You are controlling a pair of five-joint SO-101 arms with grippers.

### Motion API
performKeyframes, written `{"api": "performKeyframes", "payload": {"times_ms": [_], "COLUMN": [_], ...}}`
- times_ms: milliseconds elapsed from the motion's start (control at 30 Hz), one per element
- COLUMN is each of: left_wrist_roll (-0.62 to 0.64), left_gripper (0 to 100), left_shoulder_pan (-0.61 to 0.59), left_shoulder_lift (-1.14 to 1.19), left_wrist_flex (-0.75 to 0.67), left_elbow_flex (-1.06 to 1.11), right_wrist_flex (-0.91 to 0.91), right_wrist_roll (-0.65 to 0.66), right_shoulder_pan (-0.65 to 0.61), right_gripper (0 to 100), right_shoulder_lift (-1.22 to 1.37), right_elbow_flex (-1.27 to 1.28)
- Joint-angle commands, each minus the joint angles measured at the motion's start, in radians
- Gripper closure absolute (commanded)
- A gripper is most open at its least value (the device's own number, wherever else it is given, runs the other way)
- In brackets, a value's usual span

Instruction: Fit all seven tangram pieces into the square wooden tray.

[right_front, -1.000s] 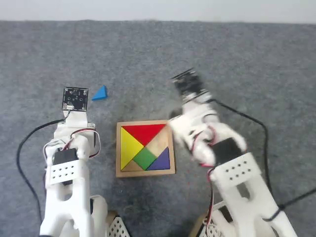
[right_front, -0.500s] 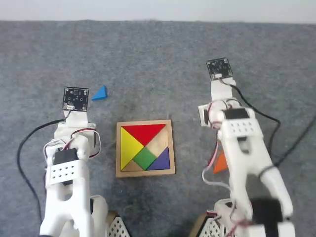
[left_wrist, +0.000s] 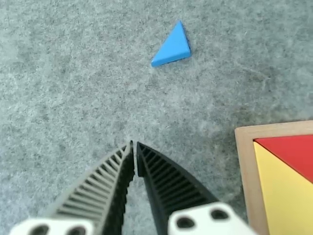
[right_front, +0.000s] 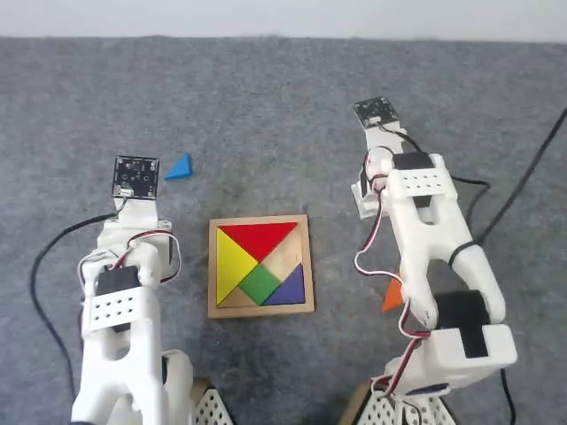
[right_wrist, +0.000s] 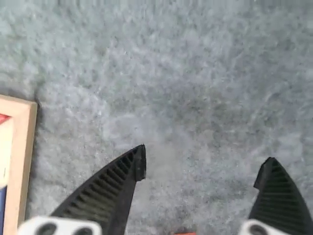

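The square wooden tray (right_front: 261, 306) lies between the arms and holds a red triangle (right_front: 259, 238), a yellow triangle (right_front: 231, 262), a green square (right_front: 260, 283) and a purple triangle (right_front: 289, 290). Pale wood shows at its right and lower-left parts. A blue triangle (right_front: 179, 167) (left_wrist: 172, 46) rests on the carpet ahead of my left gripper (left_wrist: 133, 145), which is shut and empty. An orange piece (right_front: 392, 297) lies beside the right arm (right_front: 423, 204), partly covered by it. My right gripper (right_wrist: 205, 161) is open over bare carpet, with the tray's edge (right_wrist: 19, 161) off to its side.
Grey carpet covers the whole table. Cables trail from both arms: one loops at the left arm (right_front: 120, 274), others run off to the right. A corner of the tray (left_wrist: 244, 147) with red (left_wrist: 291, 144) and yellow (left_wrist: 283, 191) shows beside the left gripper.
The right arm swung away from the tray's right edge to the right and stretched farther out, uncovering the orange piece. The left arm stayed still.
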Motion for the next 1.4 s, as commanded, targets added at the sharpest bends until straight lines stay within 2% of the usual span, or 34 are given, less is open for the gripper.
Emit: {"api": "performKeyframes", "payload": {"times_ms": [0, 167, 367, 533, 733, 867, 1033, 1133, 1367], "left_wrist_roll": [-0.011, -0.011, -0.011, -0.011, -0.011, -0.011, -0.011, -0.011, -0.011], "left_gripper": [99, 99, 99, 99, 99, 99, 99, 99, 99], "left_shoulder_pan": [0.005, 0.005, 0.005, 0.005, 0.005, 0.005, 0.006, 0.006, 0.006], "left_shoulder_lift": [-0.002, -0.002, 0.000, 0.000, 0.000, 0.000, 0.000, 0.000, 0.000], "left_wrist_flex": [-0.025, -0.029, -0.037, -0.035, -0.034, -0.034, -0.034, -0.034, -0.034], "left_elbow_flex": [-0.007, -0.007, -0.007, -0.007, -0.007, -0.007, -0.007, -0.007, -0.007], "right_wrist_flex": [0.012, -0.053, -0.018, 0.120, 0.237, 0.337, 0.464, 0.499, 0.510], "right_wrist_roll": [0.029, 0.124, 0.172, 0.169, 0.178, 0.275, 0.394, 0.399, 0.394], "right_shoulder_pan": [-0.065, -0.209, -0.277, -0.153, 0.151, 0.325, 0.366, 0.360, 0.249], "right_gripper": [64.1, 64.1, 64.1, 64.1, 64.1, 64.1, 64.1, 64.1, 65.3], "right_shoulder_lift": [-0.050, 0.013, 0.024, -0.185, -0.555, -0.659, -0.562, -0.440, -0.173], "right_elbow_flex": [-0.048, 0.002, -0.032, -0.077, -0.077, -0.077, -0.046, -0.023, 0.064]}}
